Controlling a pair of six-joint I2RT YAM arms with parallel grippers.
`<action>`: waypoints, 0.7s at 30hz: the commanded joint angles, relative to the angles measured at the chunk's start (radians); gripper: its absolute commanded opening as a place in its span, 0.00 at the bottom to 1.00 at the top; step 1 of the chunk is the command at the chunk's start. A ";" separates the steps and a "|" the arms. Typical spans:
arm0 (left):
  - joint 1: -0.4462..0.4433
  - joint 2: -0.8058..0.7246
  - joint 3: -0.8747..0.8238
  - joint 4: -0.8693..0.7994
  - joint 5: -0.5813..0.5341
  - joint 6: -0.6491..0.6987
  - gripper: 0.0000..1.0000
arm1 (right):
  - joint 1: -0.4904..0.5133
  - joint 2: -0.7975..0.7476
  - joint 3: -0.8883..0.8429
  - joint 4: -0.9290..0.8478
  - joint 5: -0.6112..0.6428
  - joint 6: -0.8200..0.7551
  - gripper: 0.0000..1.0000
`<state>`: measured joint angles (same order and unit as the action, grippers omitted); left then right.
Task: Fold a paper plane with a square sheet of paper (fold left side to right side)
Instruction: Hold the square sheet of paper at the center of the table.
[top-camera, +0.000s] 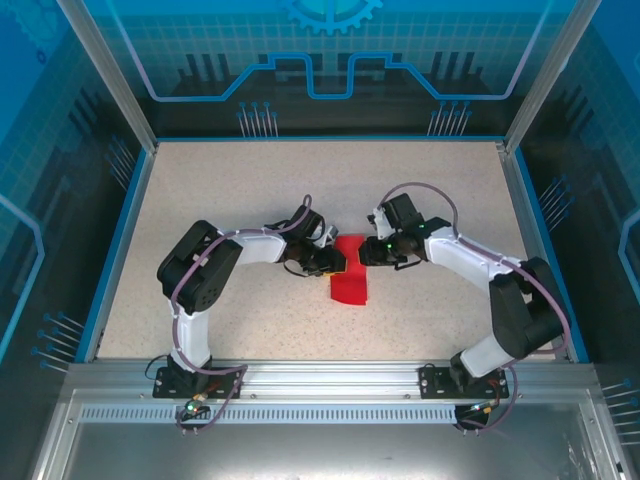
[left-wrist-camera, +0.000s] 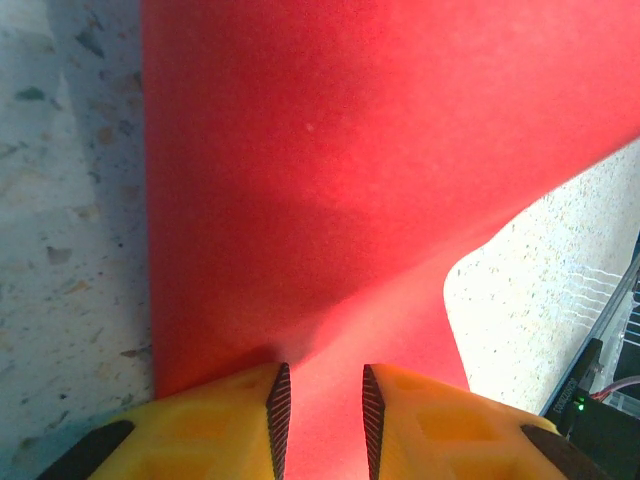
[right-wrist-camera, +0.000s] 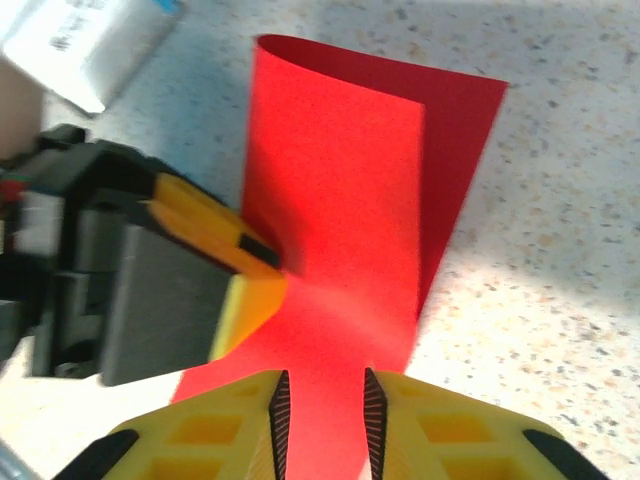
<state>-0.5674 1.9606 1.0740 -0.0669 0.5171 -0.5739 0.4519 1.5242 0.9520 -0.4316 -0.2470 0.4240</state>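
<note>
Left pincer (left-wrist-camera: 320, 425): yellow fingers cut by the bottom edge; contact with the thin bright red square sheet of paper (left-wrist-camera: 350, 200) is unclear.
Right pincer (right-wrist-camera: 320, 425): fingers likewise cut; the sheet's near edge is hidden beneath them.
Square sheet of paper: far part hidden under both pincers from above; runs off the left wrist view's top edge.
Pale blurred block (right-wrist-camera: 85, 45): cropped at the corner, unidentifiable.

Left pincer (top-camera: 337, 263), right pincer (top-camera: 364, 252), slightly parted
</note>
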 joint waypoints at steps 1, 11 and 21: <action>-0.003 0.020 -0.045 -0.085 -0.052 0.016 0.29 | 0.025 -0.005 -0.060 0.043 -0.146 0.047 0.24; -0.004 0.014 -0.048 -0.079 -0.054 0.014 0.29 | 0.105 0.114 -0.150 0.107 -0.138 0.113 0.21; -0.006 0.001 -0.040 -0.082 -0.055 0.011 0.29 | 0.110 0.158 -0.174 0.061 -0.075 0.107 0.20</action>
<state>-0.5674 1.9568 1.0706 -0.0620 0.5125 -0.5743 0.5457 1.6562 0.8021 -0.3401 -0.3496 0.5240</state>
